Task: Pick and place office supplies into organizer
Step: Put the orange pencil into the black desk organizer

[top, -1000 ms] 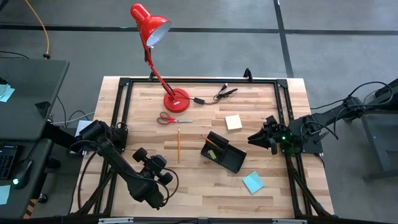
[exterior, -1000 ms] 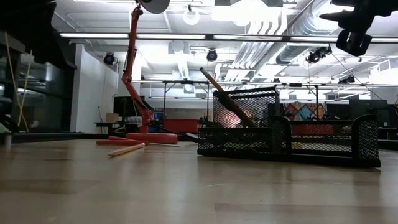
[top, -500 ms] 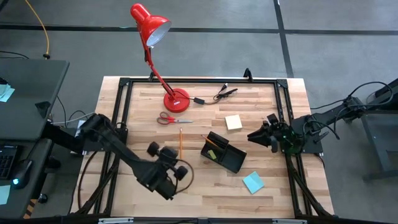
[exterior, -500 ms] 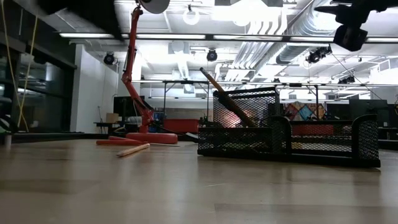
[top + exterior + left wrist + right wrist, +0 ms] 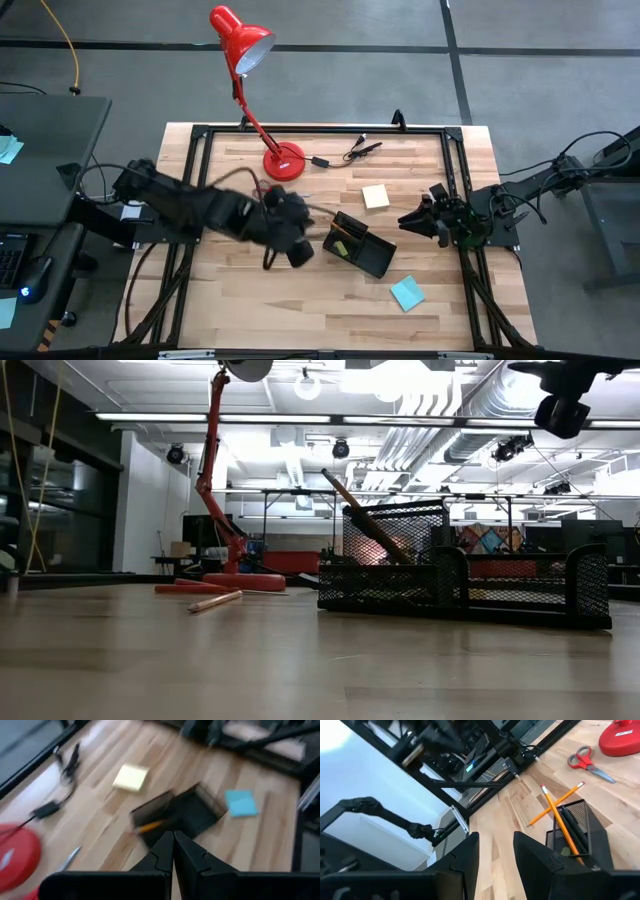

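Observation:
The black mesh organizer sits mid-table with one pencil leaning out of a compartment, also seen in the low view. A second pencil lies on the wood beside the organizer. The red-handled scissors lie near the lamp base. A pale yellow pad and a teal pad lie flat on the table. My left gripper, blurred, hangs over the table just left of the organizer, shut. My right gripper hovers right of the organizer, open.
A red desk lamp stands on its base at the far side, with a black cable and clips beside it. The black metal frame borders the table. Bare wood lies along the near edge.
My left arm has swung fast from the table's near-left area toward the middle, stretching out until its gripper is beside the organizer. My right gripper has kept nearly still.

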`<action>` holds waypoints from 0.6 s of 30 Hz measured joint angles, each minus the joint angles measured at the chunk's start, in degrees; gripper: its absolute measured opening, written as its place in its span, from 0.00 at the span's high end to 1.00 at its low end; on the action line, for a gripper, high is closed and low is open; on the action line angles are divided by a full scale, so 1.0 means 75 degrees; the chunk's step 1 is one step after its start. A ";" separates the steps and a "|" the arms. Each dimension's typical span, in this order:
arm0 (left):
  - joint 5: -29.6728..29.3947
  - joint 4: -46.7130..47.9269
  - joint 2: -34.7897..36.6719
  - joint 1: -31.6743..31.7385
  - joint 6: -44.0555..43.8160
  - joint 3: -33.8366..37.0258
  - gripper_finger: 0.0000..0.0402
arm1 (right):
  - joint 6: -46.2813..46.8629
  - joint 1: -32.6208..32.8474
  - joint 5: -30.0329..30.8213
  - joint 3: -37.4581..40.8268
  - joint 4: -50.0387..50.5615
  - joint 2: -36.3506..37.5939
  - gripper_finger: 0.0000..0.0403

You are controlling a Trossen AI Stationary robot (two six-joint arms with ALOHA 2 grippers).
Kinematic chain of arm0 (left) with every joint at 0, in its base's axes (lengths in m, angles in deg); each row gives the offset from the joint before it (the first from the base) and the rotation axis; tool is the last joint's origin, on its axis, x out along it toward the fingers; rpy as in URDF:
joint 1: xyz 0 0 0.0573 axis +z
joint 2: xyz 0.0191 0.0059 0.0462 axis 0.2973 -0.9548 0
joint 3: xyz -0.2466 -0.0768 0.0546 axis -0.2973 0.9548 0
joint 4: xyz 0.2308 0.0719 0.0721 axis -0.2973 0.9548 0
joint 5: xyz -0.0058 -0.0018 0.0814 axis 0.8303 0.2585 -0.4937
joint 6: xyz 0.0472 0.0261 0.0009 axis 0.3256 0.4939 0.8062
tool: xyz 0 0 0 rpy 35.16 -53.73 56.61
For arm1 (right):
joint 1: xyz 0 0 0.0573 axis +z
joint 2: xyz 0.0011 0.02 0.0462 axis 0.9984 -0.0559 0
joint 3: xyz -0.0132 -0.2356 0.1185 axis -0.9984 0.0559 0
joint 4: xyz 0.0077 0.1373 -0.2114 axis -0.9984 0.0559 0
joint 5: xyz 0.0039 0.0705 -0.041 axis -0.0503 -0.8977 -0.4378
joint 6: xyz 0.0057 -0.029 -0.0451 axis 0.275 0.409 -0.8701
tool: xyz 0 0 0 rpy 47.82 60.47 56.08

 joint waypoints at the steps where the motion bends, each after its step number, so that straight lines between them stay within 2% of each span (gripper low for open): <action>1: 0.0161 0.0377 0.0045 0.0157 -0.0147 -0.0078 1.00 | -0.0078 0.0000 -0.0004 0.0000 -0.0011 0.0000 0.71; 3: 0.0669 0.1110 0.0092 0.0512 -0.0876 -0.0152 1.00 | -0.0288 0.0000 -0.0011 0.0000 -0.0035 -0.0003 0.71; 6: 0.2095 0.2359 0.0110 0.1240 -0.0974 -0.0141 1.00 | -0.0687 0.0000 -0.0016 0.0000 -0.0222 0.0000 0.71; 8: 0.2707 0.3237 0.0078 0.1677 -0.1349 -0.0135 1.00 | -0.1010 0.0000 -0.0019 0.0000 -0.0328 0.0000 0.71; 10: 0.3115 0.3371 -0.0036 0.2025 -0.1239 -0.0138 0.99 | -0.1281 0.0000 -0.0022 0.0000 -0.0332 -0.0001 0.71; 13: 0.3427 0.3312 -0.0182 0.2457 -0.0814 -0.0141 0.92 | -0.1356 0.0000 -0.0031 0.0000 -0.0323 -0.0003 0.71; 18: 0.3473 0.3310 -0.0652 0.3045 -0.0621 -0.0145 0.70 | -0.1346 -0.0003 -0.0371 0.0000 -0.0326 -0.0003 0.71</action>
